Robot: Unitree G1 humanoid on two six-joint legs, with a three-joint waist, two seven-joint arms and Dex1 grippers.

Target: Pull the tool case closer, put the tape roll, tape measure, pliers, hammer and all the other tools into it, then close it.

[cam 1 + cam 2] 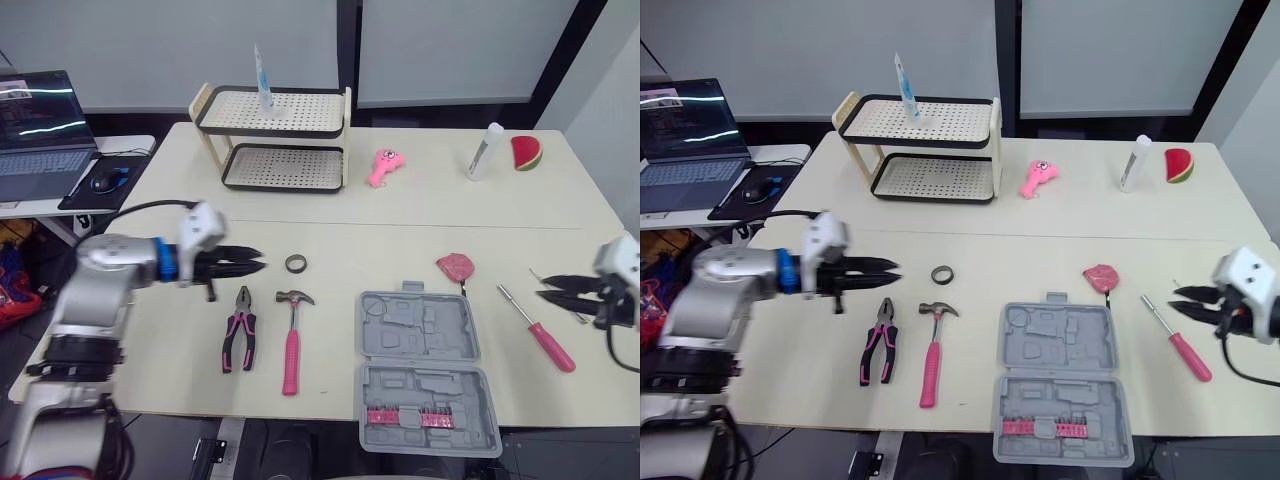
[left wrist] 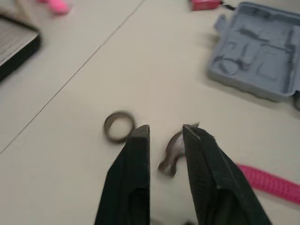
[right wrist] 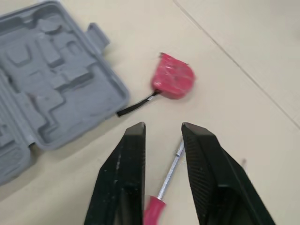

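On the worktop (image 1: 400,215), the open case (image 1: 420,330) lies at the near edge; left hand (image 1: 262,259) hovers by the tape roll (image 1: 295,263), right hand (image 1: 545,290) by the screwdriver (image 1: 537,330), both slightly parted, empty.

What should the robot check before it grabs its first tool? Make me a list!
1. Tool case is open: ok, both halves lie flat.
2. Case is close: ok, it sits at the table's near edge.
3. Left gripper is ready: ok, open and empty, beside the tape roll.
4. Right gripper is ready: ok, open and empty, over the screwdriver.
5. Tools are packed: not ok. The tape roll, pliers, hammer, tape measure and screwdriver all lie on the table.
6. Which moulded slot fits which tool: cannot tell.
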